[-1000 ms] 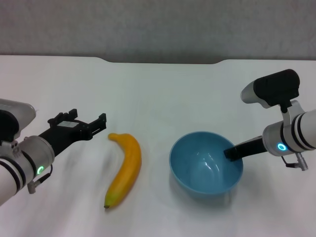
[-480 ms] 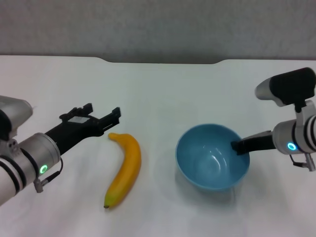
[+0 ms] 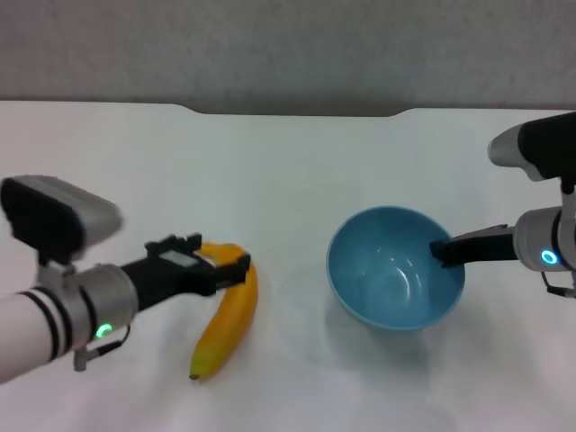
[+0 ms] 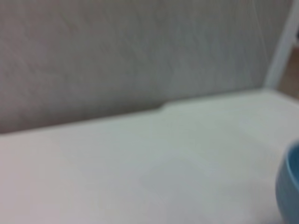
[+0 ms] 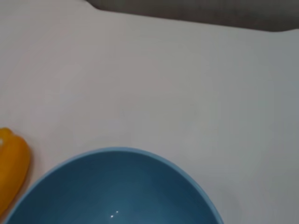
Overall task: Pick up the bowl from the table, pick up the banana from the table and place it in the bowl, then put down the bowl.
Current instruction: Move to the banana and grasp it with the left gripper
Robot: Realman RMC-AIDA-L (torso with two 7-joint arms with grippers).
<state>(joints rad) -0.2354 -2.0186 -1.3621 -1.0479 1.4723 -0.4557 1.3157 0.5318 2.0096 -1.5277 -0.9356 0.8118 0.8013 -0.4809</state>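
The light-blue bowl (image 3: 396, 267) hangs a little above the white table (image 3: 288, 162), with its shadow underneath. My right gripper (image 3: 442, 250) is shut on its right rim. The yellow-orange banana (image 3: 227, 319) lies on the table to the left of the bowl. My left gripper (image 3: 214, 263) is open and sits over the banana's far end, which it partly hides. The right wrist view shows the bowl (image 5: 117, 186) from above and a bit of the banana (image 5: 11, 163). The left wrist view shows the bowl's edge (image 4: 292, 186), the table and the grey wall.
The table's far edge has a shallow notch (image 3: 292, 112) against a grey wall. Bare white tabletop lies between the banana and the bowl and behind both.
My left gripper has moved right and back from beside the banana to over its far end. My right gripper has carried the bowl up and a little to the right.
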